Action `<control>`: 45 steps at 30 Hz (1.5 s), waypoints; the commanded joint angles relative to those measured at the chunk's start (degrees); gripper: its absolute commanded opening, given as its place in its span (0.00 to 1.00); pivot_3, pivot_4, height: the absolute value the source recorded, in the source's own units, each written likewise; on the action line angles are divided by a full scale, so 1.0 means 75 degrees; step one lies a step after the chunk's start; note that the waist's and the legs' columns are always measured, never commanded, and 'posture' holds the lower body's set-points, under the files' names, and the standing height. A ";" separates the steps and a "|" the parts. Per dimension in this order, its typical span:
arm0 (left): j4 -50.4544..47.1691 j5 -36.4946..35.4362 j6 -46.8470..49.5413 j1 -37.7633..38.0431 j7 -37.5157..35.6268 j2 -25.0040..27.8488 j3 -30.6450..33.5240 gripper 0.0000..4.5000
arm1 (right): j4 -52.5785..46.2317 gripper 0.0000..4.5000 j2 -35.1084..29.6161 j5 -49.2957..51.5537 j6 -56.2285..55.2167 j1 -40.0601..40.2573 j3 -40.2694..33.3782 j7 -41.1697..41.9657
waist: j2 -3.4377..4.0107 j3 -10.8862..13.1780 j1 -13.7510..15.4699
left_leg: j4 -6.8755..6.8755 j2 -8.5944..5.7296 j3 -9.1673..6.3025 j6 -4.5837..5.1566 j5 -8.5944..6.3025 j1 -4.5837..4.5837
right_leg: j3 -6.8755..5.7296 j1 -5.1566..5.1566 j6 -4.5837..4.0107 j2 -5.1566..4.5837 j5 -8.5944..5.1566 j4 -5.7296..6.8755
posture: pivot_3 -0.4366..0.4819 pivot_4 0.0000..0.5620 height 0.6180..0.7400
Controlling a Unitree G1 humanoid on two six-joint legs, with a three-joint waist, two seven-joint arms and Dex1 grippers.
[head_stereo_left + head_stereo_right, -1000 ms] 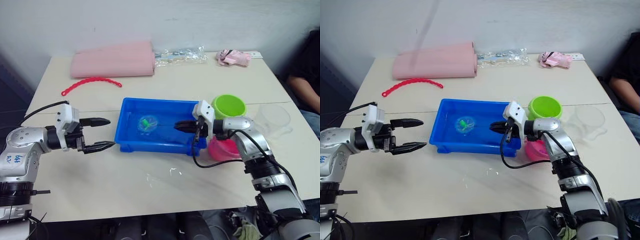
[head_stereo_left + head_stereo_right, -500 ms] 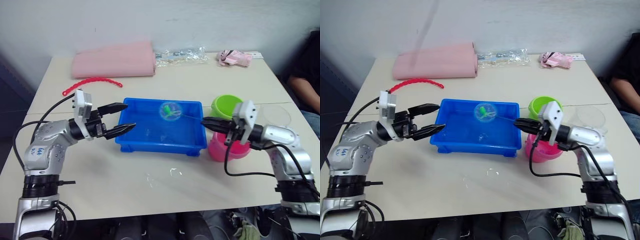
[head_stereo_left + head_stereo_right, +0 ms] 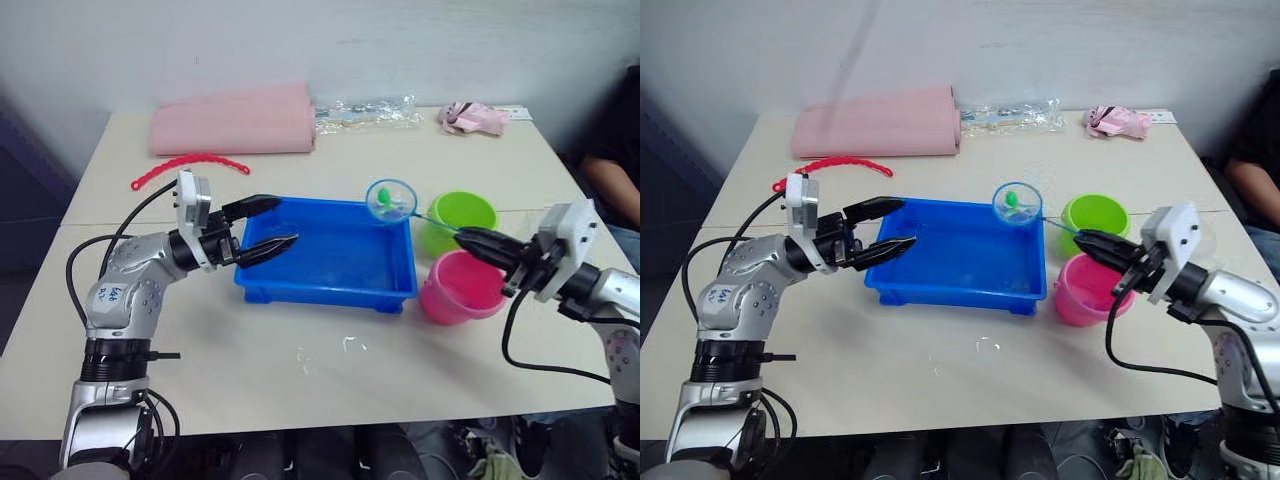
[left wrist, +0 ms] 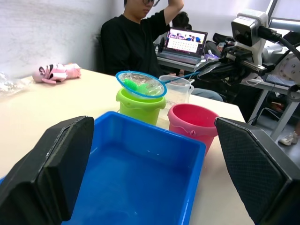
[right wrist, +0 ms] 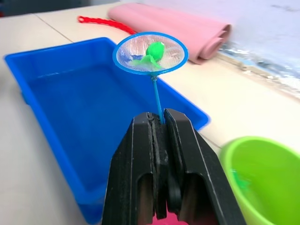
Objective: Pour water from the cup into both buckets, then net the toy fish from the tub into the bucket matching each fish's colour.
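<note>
one green fish (image 5: 152,52) in net (image 5: 151,54), above tub (image 3: 300,285) rim.

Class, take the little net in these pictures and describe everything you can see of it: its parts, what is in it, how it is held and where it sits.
The net is a small round hoop with a blue rim and pale, see-through mesh, on a thin blue stick handle. A green toy fish lies in the mesh. The right gripper is shut on the end of the handle, holding the net lifted in the air. Its hoop hangs over the far right corner of the blue tub, next to the lime green bucket. Nothing else touches it.
</note>
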 commanded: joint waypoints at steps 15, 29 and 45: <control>0.0059 0.0301 -0.0320 -0.0538 0.0123 -0.0331 -0.0331 0.99 | 0.3457 0.00 -0.1532 -0.4100 -0.5118 0.0242 0.0059 -0.1626 | 0.0000 0.0000 -0.0016 | 0.0003 -0.0003 0.0000 0.0005 0.0006 0.0010 | -0.0001 0.0014 0.0006 0.0001 0.0003 -0.0012 | 0.48 0.27 1.00; 0.0503 0.0469 -0.0511 -0.0187 -0.0197 -0.0174 -0.0310 0.99 | 0.4472 0.00 -0.2751 -0.7907 -0.8108 0.0289 0.0855 -0.4972 | 0.0005 0.0000 -0.0023 | 0.0005 0.0002 -0.0002 -0.0008 0.0014 0.0014 | 0.0006 0.0015 0.0005 0.0003 0.0002 -0.0021 | 0.48 0.27 1.00; 0.0915 0.0591 -0.0881 -0.0327 -0.0300 -0.0365 -0.0397 0.99 | 0.4413 0.00 -0.3427 -0.8806 -0.8612 0.0144 0.1520 -0.6080 | 0.0006 0.0000 -0.0023 | 0.0005 0.0000 -0.0002 -0.0011 0.0018 0.0015 | 0.0011 0.0014 0.0004 0.0004 0.0002 -0.0021 | 0.48 0.27 1.00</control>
